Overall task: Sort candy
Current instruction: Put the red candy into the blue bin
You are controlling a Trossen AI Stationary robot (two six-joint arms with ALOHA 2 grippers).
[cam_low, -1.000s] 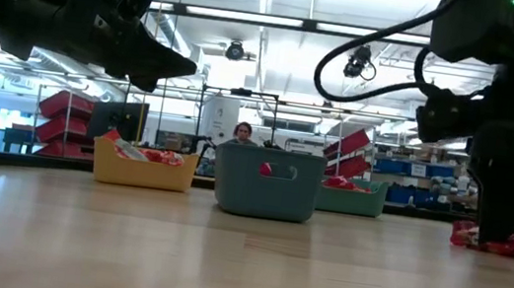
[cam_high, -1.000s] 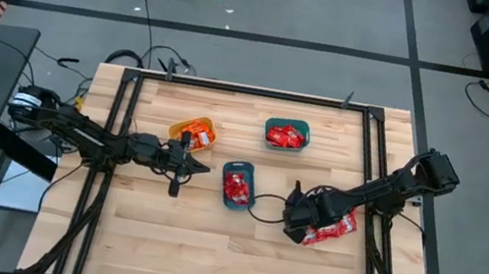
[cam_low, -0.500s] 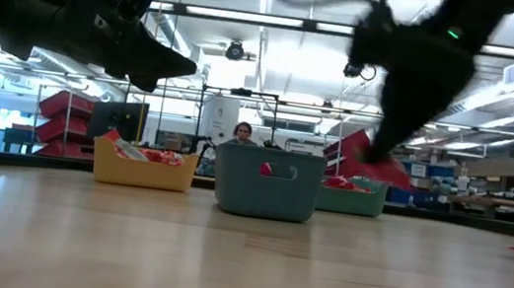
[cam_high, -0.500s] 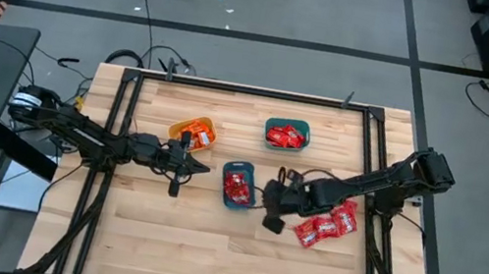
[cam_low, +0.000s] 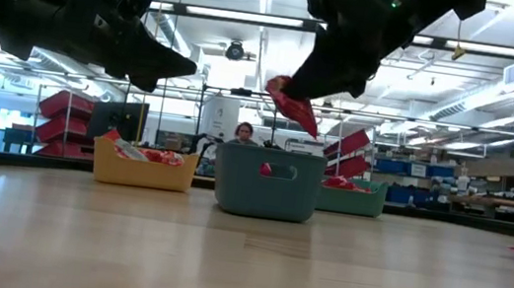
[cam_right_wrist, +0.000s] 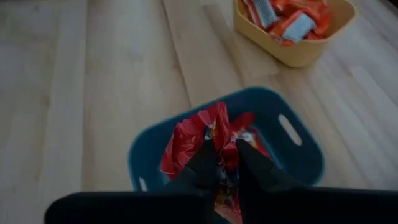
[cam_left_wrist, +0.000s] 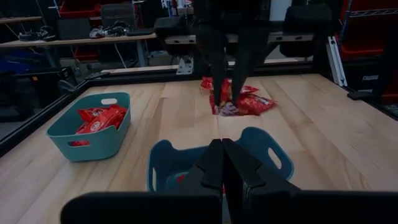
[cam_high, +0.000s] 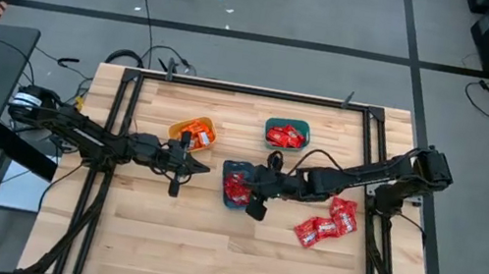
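Wooden table point(cam_high: 206, 250), right gripper point(cam_right_wrist: 222, 163) pinching red packet point(cam_right_wrist: 200, 134), bin point(cam_right_wrist: 305, 163) partly hidden

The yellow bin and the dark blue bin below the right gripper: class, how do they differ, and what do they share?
The yellow bin holds orange-and-white packets; the dark blue bin holds red ones. The right gripper hangs above the blue bin, shut on a red packet; the left gripper waits, fingers shut, between the bins, over neither. Both are small, open-topped and stand on the wooden table.
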